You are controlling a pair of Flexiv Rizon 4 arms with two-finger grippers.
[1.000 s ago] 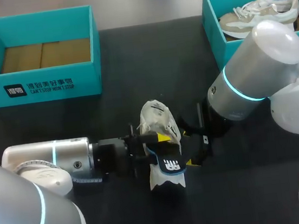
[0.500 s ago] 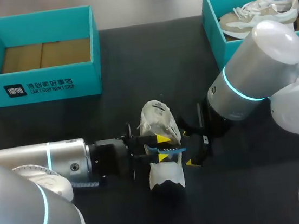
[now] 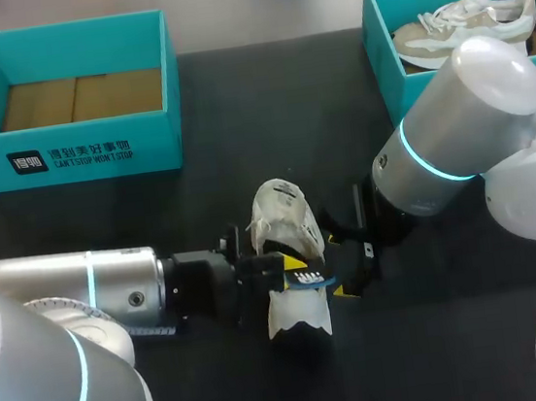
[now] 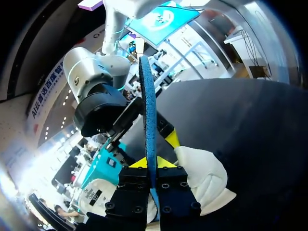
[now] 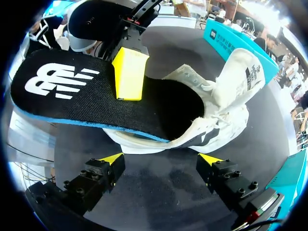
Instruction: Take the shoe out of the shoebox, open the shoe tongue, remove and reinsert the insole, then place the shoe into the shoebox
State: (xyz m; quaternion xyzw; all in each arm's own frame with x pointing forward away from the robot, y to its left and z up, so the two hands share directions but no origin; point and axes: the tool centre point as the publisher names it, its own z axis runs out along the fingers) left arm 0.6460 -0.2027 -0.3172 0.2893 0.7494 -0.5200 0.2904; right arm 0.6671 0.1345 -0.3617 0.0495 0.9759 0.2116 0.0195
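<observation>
**A:** Insole (image 5: 96,101), where is it?

**B:** It sits flat between the left gripper's (image 4: 153,163) fingers, which press on both of its faces. Its far end is tucked into the white sneaker's (image 3: 284,213) opening. The printed end sticks out past the sneaker's rim.

**A:** And the sneaker itself?

**B:** It lies on the black table (image 3: 238,116), between the two grippers. The left gripper is right against it.

**A:** What about the right gripper (image 5: 162,159)?

**B:** Its jaws are spread wide with nothing in them. It is just beside the sneaker, on the side away from the left gripper. The sneaker lies ahead of its yellow tips, not between them.

**A:** And the shoeboxes?

**B:** Both are well apart from the sneaker. The empty teal shoebox (image 3: 67,157) is off toward the left arm's side. The second teal shoebox (image 3: 381,45), toward the right arm's side, holds a beige sneaker (image 3: 467,24).
</observation>
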